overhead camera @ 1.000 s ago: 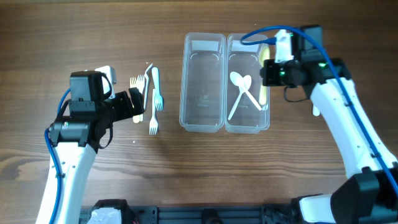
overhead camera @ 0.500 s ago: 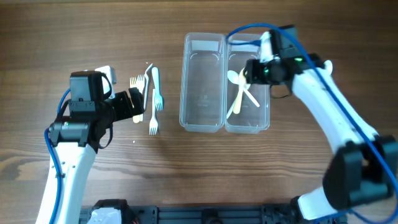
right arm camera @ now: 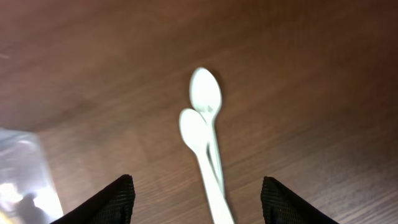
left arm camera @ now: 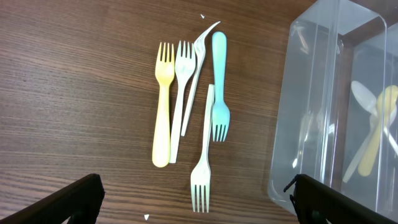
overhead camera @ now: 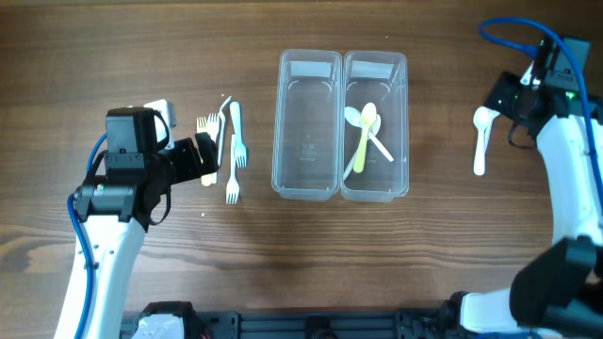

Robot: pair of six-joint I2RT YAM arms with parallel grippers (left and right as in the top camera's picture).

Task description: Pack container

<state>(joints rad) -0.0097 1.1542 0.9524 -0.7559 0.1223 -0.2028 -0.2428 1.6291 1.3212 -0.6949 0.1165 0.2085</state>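
The clear twin container (overhead camera: 306, 132) stands mid-table. Its left bin holds nothing; its right bin holds a yellow spoon (overhead camera: 364, 137) lying across white spoons (overhead camera: 377, 143). Several forks (overhead camera: 231, 151) lie left of the container; in the left wrist view they show as a yellow fork (left arm camera: 163, 106), a blue fork (left arm camera: 219, 81) and white forks (left arm camera: 204, 155), with the container (left arm camera: 311, 124) at the right. My left gripper (overhead camera: 209, 160) (left arm camera: 199, 208) is open just beside the forks. My right gripper (overhead camera: 492, 102) (right arm camera: 199, 205) is open above two stacked white spoons (overhead camera: 480, 139) (right arm camera: 202, 130) on the table, right of the container.
Bare wooden tabletop surrounds everything. A blue cable (overhead camera: 509, 28) loops from the right arm at the far right.
My right gripper opened over the right bin and let go of the yellow spoon, which now lies there. It then swung right to above the white spoons. The left arm stayed still.
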